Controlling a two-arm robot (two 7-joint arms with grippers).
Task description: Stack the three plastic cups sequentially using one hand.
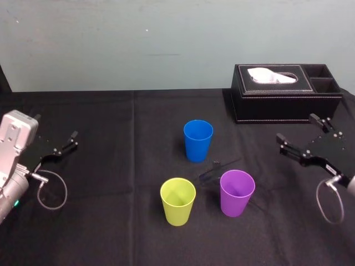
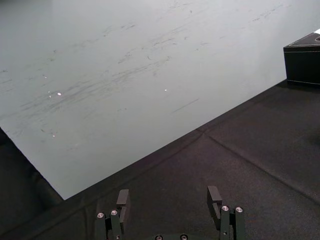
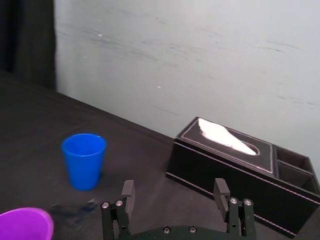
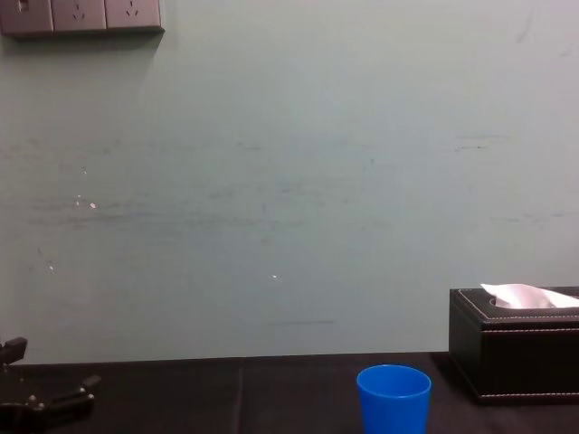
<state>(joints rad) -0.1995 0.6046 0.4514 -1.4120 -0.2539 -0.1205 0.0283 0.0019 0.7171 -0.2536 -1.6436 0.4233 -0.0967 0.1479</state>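
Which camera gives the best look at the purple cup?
The head view: the purple cup stands whole and upright, beside the yellow-green cup. The right wrist view catches just part of its rim.

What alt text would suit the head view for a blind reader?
Three upright plastic cups stand apart on a black tablecloth: the blue cup farthest, the yellow-green cup and purple cup nearer. The left gripper and right gripper are open at either side, touching nothing; a black tissue box sits back right.

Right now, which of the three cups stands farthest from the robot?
The blue cup: it stands alone at the back, toward the tissue box, while the yellow-green cup and purple cup stand side by side nearer the robot.
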